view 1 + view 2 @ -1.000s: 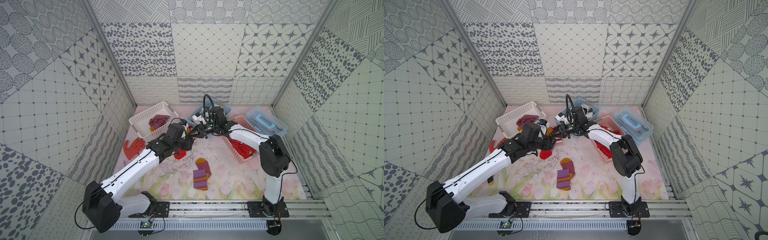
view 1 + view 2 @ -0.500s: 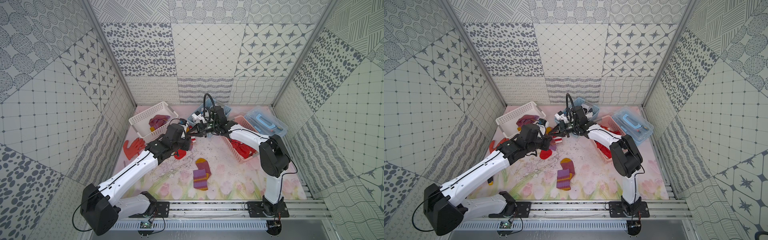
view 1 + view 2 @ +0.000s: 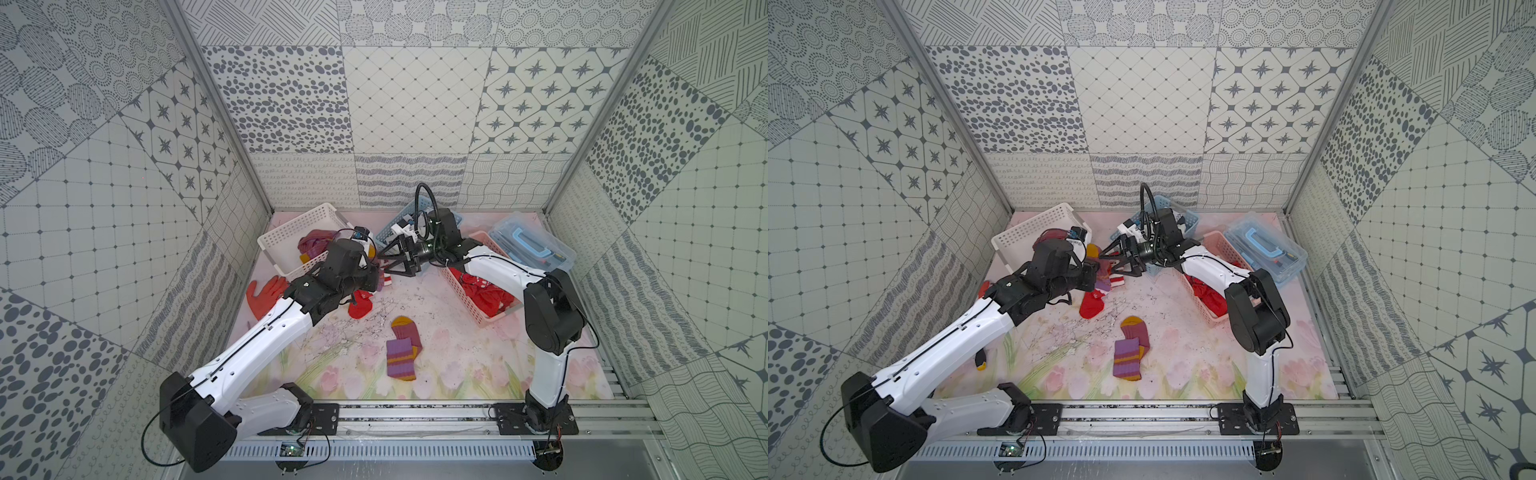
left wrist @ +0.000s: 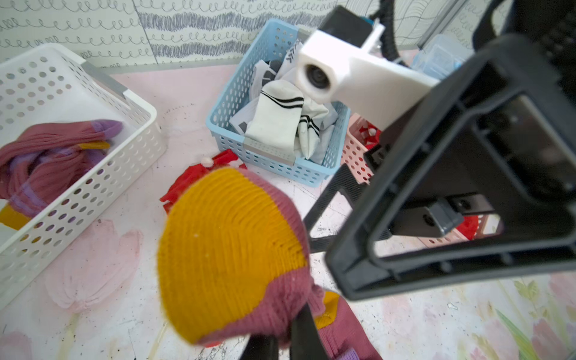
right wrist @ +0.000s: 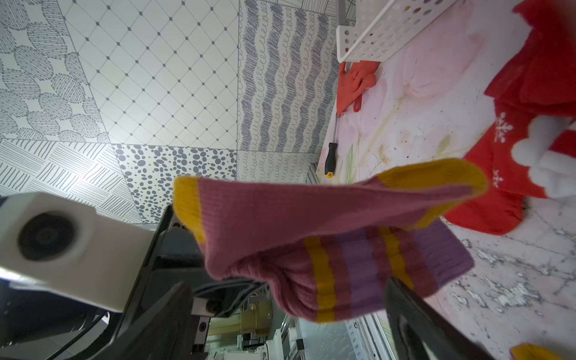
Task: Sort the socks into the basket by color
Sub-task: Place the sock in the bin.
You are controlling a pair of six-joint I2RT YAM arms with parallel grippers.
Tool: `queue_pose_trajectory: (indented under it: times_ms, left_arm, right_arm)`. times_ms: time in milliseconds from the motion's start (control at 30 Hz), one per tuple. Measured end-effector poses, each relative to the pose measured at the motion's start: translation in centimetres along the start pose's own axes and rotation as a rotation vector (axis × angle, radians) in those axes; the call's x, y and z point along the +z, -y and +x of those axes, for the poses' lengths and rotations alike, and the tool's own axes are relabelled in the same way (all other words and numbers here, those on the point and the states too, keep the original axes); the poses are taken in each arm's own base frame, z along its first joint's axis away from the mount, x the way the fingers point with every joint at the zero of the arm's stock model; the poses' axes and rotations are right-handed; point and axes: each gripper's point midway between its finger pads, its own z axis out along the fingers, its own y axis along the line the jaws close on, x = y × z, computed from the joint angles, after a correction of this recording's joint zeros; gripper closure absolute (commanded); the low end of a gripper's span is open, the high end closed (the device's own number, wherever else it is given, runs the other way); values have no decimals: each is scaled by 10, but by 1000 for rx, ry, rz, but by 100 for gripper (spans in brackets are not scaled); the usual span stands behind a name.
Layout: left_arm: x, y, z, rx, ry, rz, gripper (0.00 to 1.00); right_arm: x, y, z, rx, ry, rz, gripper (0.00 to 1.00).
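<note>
Grips a mauve knit sock with mustard toe and purple stripes (image 5: pixel 311 224) in the left hand (image 4: pixel 282 339), pinched shut on it, clear of the flower-printed table (image 3: pixel 457 365). Holds the right hand (image 3: pixel 384 264) spread wide to either side of the sock's striped cuff, gripping nothing. Hangs the sock between the white perforated plastic basket (image 4: pixel 134 146), with like socks inside, and the light blue perforated basket (image 4: pixel 224 124) of white socks, above a red snowflake sock (image 3: pixel 1092 305) lying on the table

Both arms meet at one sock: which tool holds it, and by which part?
The left tool, shut on the mauve sock, pinching mauve fabric beside a mustard patch. The right tool is open, empty.
</note>
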Motion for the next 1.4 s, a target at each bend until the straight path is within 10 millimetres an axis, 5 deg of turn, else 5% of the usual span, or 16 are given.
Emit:
queue_pose_trajectory:
  times_ms: [267,833,1133,1400]
  left_arm:
    - [6,-62,-37,-128,-12,-152,100]
    - [44,-251,-84,-335,-93,-513,100]
    - [74,-326,-59,-338,-219,-652,100]
    - [115,-344,-3,-341,-401,-653,100]
  right_arm:
    - [-36,-6,2,-52,58,59,2]
    - [-42,11,10,-105,28,223,2]
    - [-40,50,15,-60,-31,336,2]
    - [-31,68,20,-69,-94,411,2]
